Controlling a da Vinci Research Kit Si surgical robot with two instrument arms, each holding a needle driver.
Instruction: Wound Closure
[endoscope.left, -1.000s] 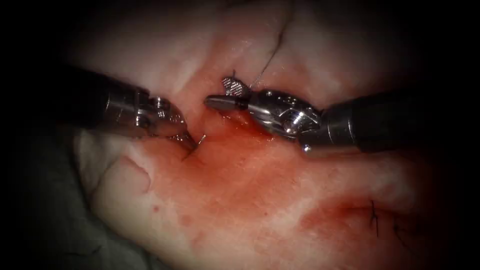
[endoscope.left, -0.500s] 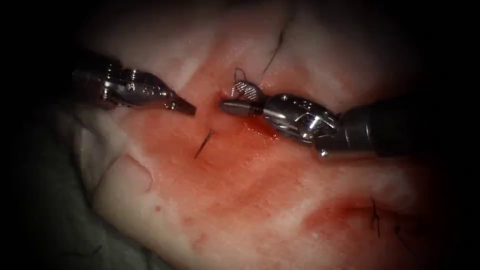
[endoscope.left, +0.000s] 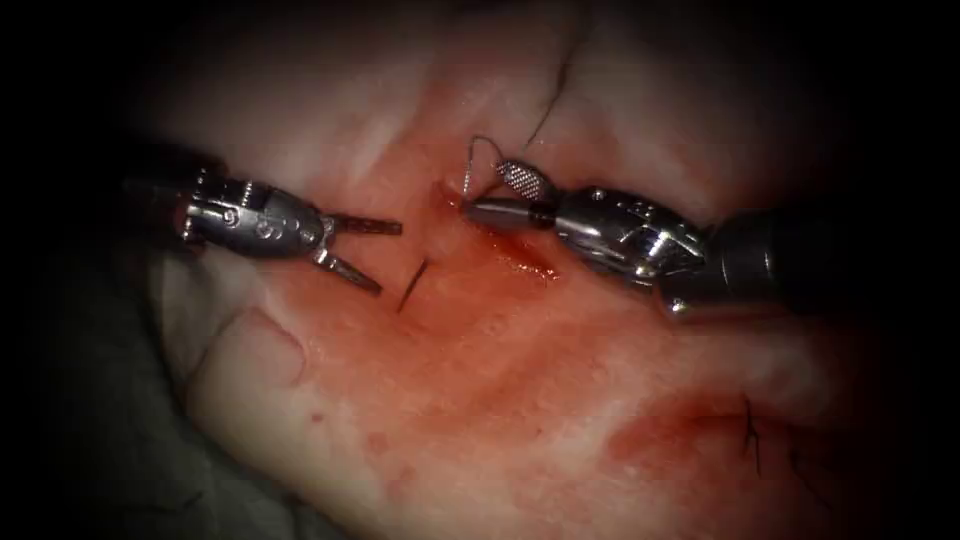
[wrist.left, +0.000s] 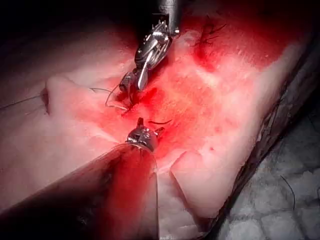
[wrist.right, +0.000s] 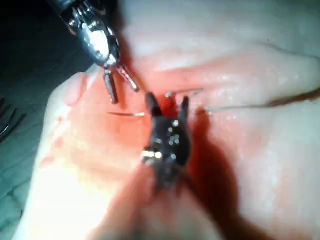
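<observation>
On a dark bench, red-wet tissue (endoscope.left: 520, 400) carries the thin, stiff, slippery needle (endoscope.left: 412, 285) mid-frame, tip poking out left of the cut, best gripped just behind the tip, as the left tool (endoscope.left: 372, 256) and right tool (endoscope.left: 497, 192) gape empty.

I see only the needle (endoscope.left: 411, 285) tip clear of the tissue (endoscope.left: 560, 420) at frame centre; its mid-curve lies buried. Darkness swallows both shafts at the endoscope view's left and right edges. The thread (endoscope.left: 548, 105) fades out at upper centre.
</observation>
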